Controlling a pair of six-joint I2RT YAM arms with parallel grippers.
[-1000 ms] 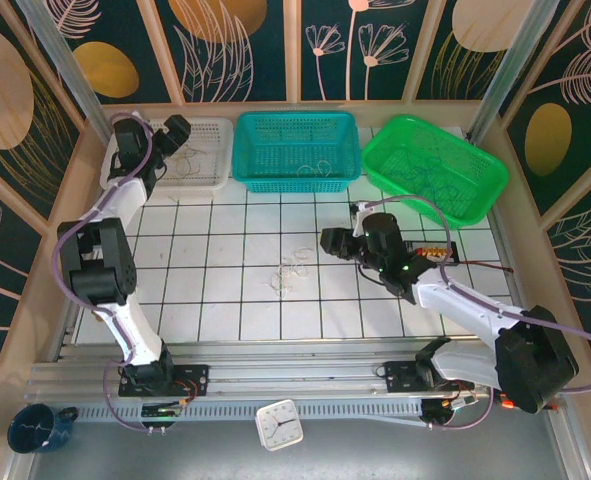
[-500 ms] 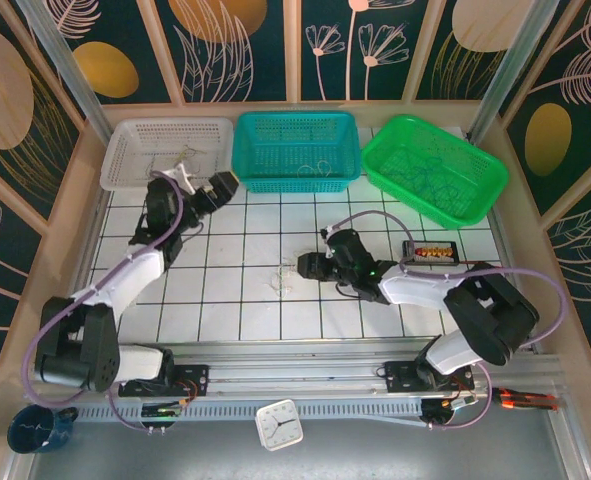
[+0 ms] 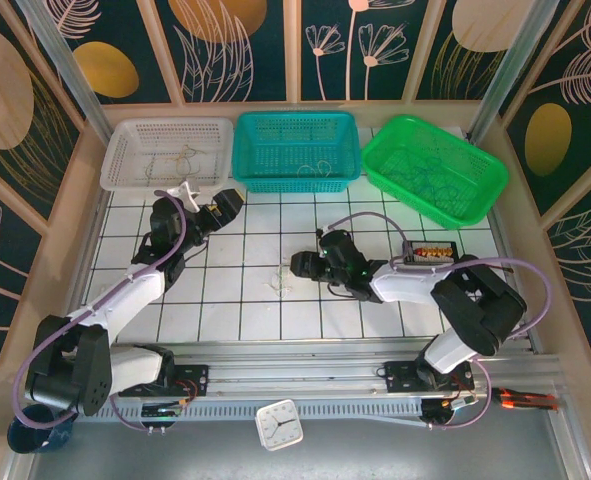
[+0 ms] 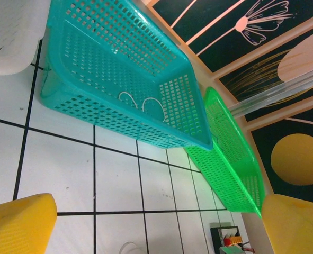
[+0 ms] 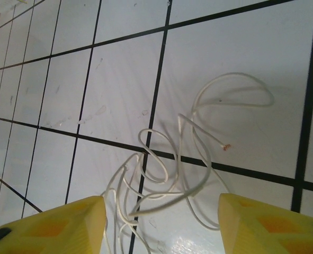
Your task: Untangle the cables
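Observation:
The cables are a small whitish tangle on the white tiled table, near its middle. In the right wrist view the cables lie as loose loops on the tiles, one bare end pointing right. My right gripper sits low just right of the tangle. That right gripper is open, its yellow fingertips on either side of the nearest loops without pinching them. My left gripper hovers up and left of the tangle, in front of the teal basket. The left gripper is open and holds nothing.
A white basket, a teal basket and a green basket line the back edge, each with a few wires in it. The teal basket is close ahead of the left gripper. A black box lies just behind the right forearm.
The left arm has swung from the white basket down toward the table's middle. The right gripper has dropped and slid left up to the tangle.

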